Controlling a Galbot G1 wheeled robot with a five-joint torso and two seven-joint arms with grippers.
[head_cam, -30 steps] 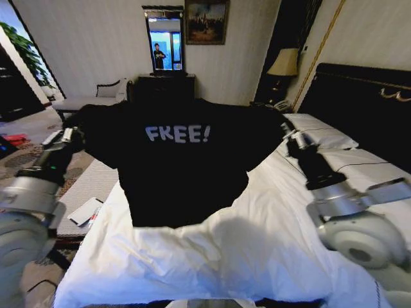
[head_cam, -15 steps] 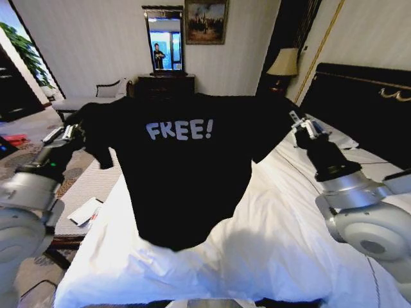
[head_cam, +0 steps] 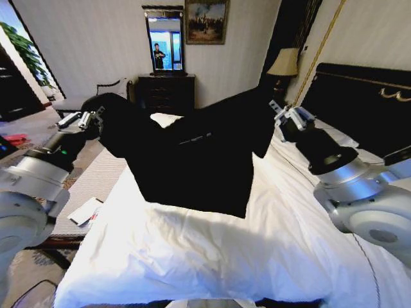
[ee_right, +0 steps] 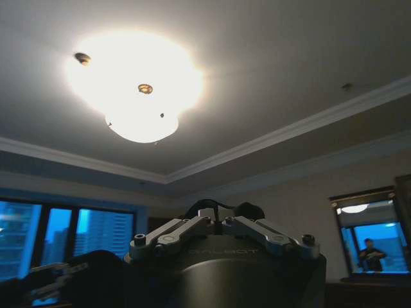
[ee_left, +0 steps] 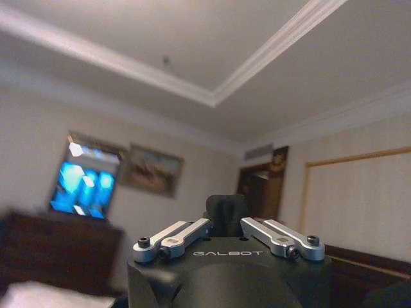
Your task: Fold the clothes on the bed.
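From the head view I saw the black T-shirt [head_cam: 192, 160] stretched in the air above the white bed [head_cam: 257, 256], held between both arms. The left gripper [head_cam: 96, 117] was out at my left, raised over the bed's side edge, its fingers closed on one end of the black fabric, which bunched right at the fingertips. The right gripper [head_cam: 282, 117] was at my right, toward the dark headboard [head_cam: 366, 102], pinched onto the other end of the garment. Between the two the shirt ran as a wide band, and its lower part hung down above the sheet near the middle of the bed, the bottom hem clear of the white cover. The lettering could not be made out here. In the left wrist view the left gripper [ee_left: 226, 221] had its linkages drawn in with dark cloth caught between the fingertips, ceiling and a wall picture [ee_left: 151, 170] beyond. In the right wrist view the right gripper [ee_right: 221, 215] likewise showed its linkages folded inward on a dark lump of cloth, under a lit ceiling lamp [ee_right: 142, 96]. A white booklet [head_cam: 85, 212] lay on the bench beside the bed, well apart from the shirt.
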